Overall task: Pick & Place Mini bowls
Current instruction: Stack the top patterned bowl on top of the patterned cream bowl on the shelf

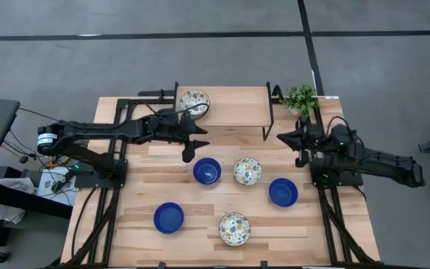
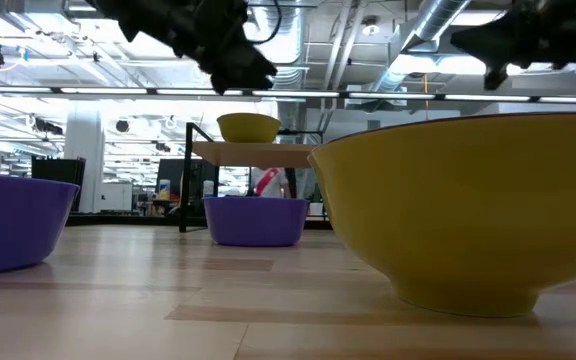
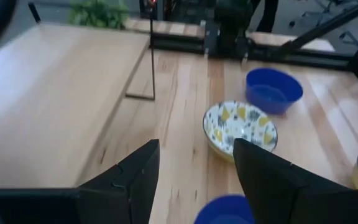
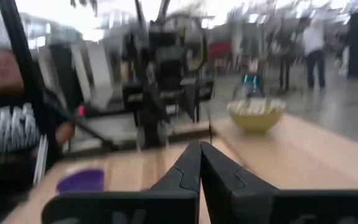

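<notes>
A: Bowls: six in all. One patterned bowl sits on the raised shelf. The other five are on the worktop below: three blue ones, and two patterned ones.

B: Which step is in hand?

A: I'd judge the left arm is between picks. The left tool hovers in front of the shelf with its fingers apart and nothing between them, just beside the nearest blue bowl.

B: And the next move?

A: Probably drawing back to the left, fingers still apart, and leaving that bowl.

B: The other arm?

A: The right tool is moving over the worktop near the shelf's right leg, fingers together, holding nothing.

B: Anything in the way?

A: The shelf's black leg and the middle patterned bowl stand near. A plant sits at the far right corner, well clear. A person shows beyond the worktop in the right wrist view.
</notes>
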Controlling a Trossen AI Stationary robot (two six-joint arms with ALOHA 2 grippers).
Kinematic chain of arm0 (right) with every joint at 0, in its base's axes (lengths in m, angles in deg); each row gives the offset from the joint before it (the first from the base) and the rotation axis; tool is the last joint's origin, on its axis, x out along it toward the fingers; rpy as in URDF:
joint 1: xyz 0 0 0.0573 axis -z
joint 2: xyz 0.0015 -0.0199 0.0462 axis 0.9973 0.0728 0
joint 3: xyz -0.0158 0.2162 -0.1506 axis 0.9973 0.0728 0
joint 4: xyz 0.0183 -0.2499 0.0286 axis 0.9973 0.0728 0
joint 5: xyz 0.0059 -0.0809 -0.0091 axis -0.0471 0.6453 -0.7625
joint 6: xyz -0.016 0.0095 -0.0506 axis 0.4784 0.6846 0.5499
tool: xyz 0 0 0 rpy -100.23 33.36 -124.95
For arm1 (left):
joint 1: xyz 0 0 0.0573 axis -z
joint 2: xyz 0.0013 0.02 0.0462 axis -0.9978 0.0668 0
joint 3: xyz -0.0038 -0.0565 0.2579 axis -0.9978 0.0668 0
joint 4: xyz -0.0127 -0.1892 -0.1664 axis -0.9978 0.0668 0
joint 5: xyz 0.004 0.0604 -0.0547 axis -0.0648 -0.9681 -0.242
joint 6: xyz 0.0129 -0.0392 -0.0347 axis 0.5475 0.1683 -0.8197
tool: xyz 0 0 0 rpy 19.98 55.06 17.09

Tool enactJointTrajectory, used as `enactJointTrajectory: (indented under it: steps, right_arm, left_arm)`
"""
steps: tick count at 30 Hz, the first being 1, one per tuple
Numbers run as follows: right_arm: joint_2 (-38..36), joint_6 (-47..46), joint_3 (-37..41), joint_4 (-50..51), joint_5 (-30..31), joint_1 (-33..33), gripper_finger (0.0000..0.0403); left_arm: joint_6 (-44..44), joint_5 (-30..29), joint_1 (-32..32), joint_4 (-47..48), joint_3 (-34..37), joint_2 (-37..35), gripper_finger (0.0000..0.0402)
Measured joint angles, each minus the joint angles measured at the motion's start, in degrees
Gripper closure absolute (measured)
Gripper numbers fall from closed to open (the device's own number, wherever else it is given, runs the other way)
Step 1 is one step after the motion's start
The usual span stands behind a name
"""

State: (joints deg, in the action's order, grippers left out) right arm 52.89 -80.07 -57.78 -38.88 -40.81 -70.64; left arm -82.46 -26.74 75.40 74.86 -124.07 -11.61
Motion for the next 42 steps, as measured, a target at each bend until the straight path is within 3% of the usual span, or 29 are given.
enactJointTrajectory:
  steps: [12,22,31,42]
  right_arm:
    - [26.60,4.41,-17.65,19.13,0.03,-7.75,0.0403]
    - [43.45,0.66,-26.59,22.54,0.05,-10.30,0.0403]
    - [49.45,-4.64,-29.10,25.72,0.63,-10.19,0.0403]
    - [49.51,-8.70,-29.91,26.39,1.87,-8.21,0.0403]
  left_arm:
    - [-4.99,0.00,0.18,-4.09,7.40,0.00,0.0198]
    - [-3.82,0.03,0.72,-4.03,8.76,-3.75,0.0198]
    - [-4.12,0.04,0.72,-3.98,16.63,-16.97,0.0198]
    - [-6.23,0.33,0.72,-3.97,22.55,-27.28,0.0198]
